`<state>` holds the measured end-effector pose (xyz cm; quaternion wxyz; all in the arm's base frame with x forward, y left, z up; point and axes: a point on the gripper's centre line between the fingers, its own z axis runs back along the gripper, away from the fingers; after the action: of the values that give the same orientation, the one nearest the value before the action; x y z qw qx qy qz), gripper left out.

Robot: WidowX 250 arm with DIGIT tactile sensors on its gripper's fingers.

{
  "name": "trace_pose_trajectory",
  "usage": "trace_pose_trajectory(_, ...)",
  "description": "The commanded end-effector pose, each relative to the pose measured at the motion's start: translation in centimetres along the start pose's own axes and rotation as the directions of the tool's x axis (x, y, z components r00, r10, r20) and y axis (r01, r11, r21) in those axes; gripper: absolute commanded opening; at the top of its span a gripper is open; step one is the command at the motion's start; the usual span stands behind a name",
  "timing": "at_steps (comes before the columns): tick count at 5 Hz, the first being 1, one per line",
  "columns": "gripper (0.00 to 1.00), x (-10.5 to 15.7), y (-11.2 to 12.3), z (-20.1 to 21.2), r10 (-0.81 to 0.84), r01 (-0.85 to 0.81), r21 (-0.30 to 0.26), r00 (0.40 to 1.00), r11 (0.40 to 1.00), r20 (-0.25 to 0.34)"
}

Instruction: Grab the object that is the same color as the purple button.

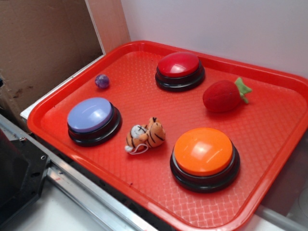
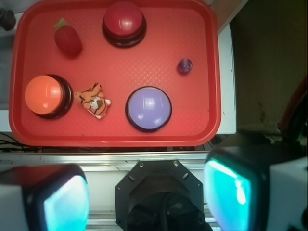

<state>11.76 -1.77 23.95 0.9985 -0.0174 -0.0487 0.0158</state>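
A tiny glossy purple-blue ball (image 1: 102, 81) lies on the red tray (image 1: 269, 120) near its far left rim; it also shows in the wrist view (image 2: 185, 65). The purple button (image 1: 91, 117), pale lavender cap on a black base, stands just in front of it and shows in the wrist view (image 2: 148, 108) too. My gripper (image 2: 149, 192) is open and empty, high above the robot base, well short of the tray. Its two fingers (image 2: 230, 192) show teal pads spread wide apart. The gripper is out of the exterior view.
A red button (image 1: 179, 68), an orange button (image 1: 204, 155), a striped tiger plush (image 1: 146, 135) and a red plush strawberry (image 1: 222, 95) share the tray. A cardboard wall (image 1: 43, 43) stands at the left. A metal rail (image 1: 82, 185) runs along the tray's front.
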Motion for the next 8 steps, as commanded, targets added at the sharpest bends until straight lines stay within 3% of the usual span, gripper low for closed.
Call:
trace_pose_trajectory(1,1.00,5.9,3.8,0.0,0.175,-0.174,0.034,0.984,0.984,-0.017)
trace_pose_trajectory(2,1.00,8.6,6.6,-2.3,0.227,-0.224,0.056,0.972,0.973,-0.056)
trace_pose_trajectory(3,1.00,11.6,9.5,-7.1,0.221,-0.216,0.055,0.967,0.975,-0.124)
trace_pose_trajectory(4,1.00,14.2,10.2,-12.8,0.111,-0.091,0.091,0.963,0.992,-0.246)
trace_pose_trajectory(5,1.00,14.6,9.8,-16.5,0.045,-0.019,0.095,0.958,0.995,-0.282)
trace_pose_trajectory(6,1.00,14.0,9.6,-17.8,0.000,0.023,0.074,0.957,0.997,-0.290)
trace_pose_trajectory(8,1.00,11.5,10.6,-18.7,-0.049,0.053,0.010,0.966,0.999,-0.255)
